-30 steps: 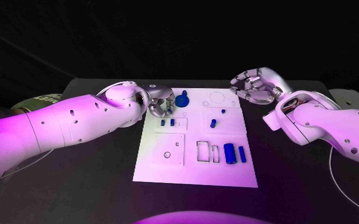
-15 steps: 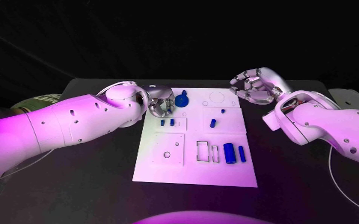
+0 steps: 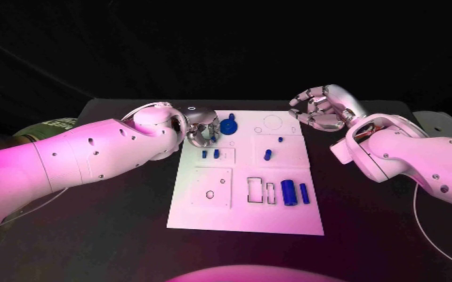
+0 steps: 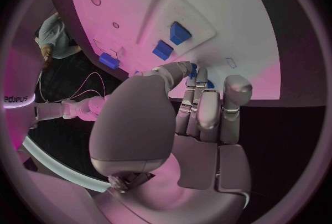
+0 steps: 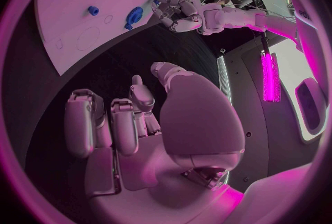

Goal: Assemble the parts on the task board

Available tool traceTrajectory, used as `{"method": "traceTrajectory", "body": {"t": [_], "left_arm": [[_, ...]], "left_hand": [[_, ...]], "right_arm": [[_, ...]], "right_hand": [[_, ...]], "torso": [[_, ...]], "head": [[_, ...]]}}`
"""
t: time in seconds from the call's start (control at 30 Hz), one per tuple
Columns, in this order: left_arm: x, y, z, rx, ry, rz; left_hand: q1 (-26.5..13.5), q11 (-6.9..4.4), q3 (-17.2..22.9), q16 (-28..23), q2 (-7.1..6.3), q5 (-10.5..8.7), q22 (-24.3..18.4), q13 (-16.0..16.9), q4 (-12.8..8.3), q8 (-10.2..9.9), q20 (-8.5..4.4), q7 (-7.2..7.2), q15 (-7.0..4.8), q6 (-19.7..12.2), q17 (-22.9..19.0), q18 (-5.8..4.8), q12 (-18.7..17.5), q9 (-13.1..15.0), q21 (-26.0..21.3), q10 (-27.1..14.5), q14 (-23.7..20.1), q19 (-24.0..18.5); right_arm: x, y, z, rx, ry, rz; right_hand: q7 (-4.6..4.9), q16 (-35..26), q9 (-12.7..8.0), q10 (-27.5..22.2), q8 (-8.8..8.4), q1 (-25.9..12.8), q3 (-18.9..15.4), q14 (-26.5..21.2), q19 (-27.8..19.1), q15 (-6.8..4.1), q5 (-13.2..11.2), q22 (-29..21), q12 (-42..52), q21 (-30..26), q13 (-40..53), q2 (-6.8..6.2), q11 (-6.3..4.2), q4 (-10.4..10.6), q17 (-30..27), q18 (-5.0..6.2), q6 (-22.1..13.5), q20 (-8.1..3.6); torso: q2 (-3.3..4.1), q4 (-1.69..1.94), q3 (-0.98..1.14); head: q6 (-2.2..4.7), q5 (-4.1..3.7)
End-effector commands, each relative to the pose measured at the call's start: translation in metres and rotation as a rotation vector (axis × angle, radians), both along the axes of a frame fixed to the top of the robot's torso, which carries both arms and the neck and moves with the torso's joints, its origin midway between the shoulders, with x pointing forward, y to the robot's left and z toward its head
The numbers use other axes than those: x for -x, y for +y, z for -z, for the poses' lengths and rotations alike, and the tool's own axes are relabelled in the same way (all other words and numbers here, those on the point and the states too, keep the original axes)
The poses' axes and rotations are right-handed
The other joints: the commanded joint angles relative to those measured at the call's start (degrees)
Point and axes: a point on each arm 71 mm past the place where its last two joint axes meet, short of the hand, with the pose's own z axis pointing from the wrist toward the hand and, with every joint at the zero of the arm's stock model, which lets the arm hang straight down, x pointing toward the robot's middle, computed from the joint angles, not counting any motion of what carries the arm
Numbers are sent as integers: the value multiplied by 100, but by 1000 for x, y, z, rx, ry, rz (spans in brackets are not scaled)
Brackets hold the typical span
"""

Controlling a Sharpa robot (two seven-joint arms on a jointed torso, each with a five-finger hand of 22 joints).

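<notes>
Left side of the frame: the left robot hand [image 3: 200,129] sits at the task board's upper left edge, fingers curled together; whether it pinches anything I cannot tell.
Left wrist view: the left robot hand's fingertips [image 4: 196,73] lie close over the board beside two small blue blocks [image 4: 171,40].
Centre: the white task board [image 3: 245,217] lies on the black surface [image 3: 123,230].
Upper board: a blue round part [image 3: 229,125] stands just beside the left robot hand; two small blue pegs [image 3: 210,154] lie below it, and another small blue piece [image 3: 268,155] to their right.
Lower board: a blue cylinder [image 3: 288,192] and a slimmer blue bar [image 3: 304,194] lie side by side, right of two empty rectangular slots [image 3: 261,191].
Right side: the right robot hand [image 3: 317,108] hovers off the board's upper right corner, fingers curled in, holding nothing.
</notes>
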Motion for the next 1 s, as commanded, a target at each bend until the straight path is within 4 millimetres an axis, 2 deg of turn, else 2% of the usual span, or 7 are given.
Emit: {"method": "traceTrajectory", "body": {"t": [0.03,0.5,0.63,1.0], "left_arm": [[0,-1,0,-1,11,-2],[1,-1,0,2,11,3],[1,-1,0,8,9,4],[1,0,-1,21,4,2]], "left_hand": [[-60,-2,17,-12,5,-29,2,-7,-23,-29,5,13,24,-34,-13,-68,-35,-5,-24,-19,-27,-31],[-104,1,-6,-11,-27,-34,-18,-3,-22,-23,14,9,30,7,-35,-62,-51,-9,-37,0,-36,-46],[-188,18,-28,-32,-91,-25,-127,-22,-4,-88,27,-2,46,-54,-136,-39,-146,-48,-112,-94,-90,-125],[-230,55,-22,-62,-120,-18,-230,-39,-3,-190,44,45,74,-160,-269,-19,-235,-104,-189,-185,-165,-203]], "right_arm": [[1,1,0,5,-6,-13],[1,1,0,5,-5,-11],[1,0,0,5,-5,-11],[1,0,1,5,-5,-10]], "right_hand": [[-22,-35,-8,34,30,-30,39,408,-10,-53,20,796,10,-18,0,4,8,2,795,37,5,-28],[-22,-35,-8,34,30,-30,39,408,-10,-53,20,796,10,-18,0,4,8,2,795,37,5,-28],[-22,-35,-8,34,30,-30,39,408,-10,-53,20,796,10,-18,0,4,8,2,795,37,5,-28],[-22,-35,-8,34,30,-30,39,408,-10,-53,20,796,10,-18,0,4,8,2,795,37,5,-28]], "torso": [[1,-3,0],[-1,-2,-2],[-1,2,-3],[0,0,-2]], "head": [[-2,1],[-13,2],[-17,-4],[-24,-2]]}}
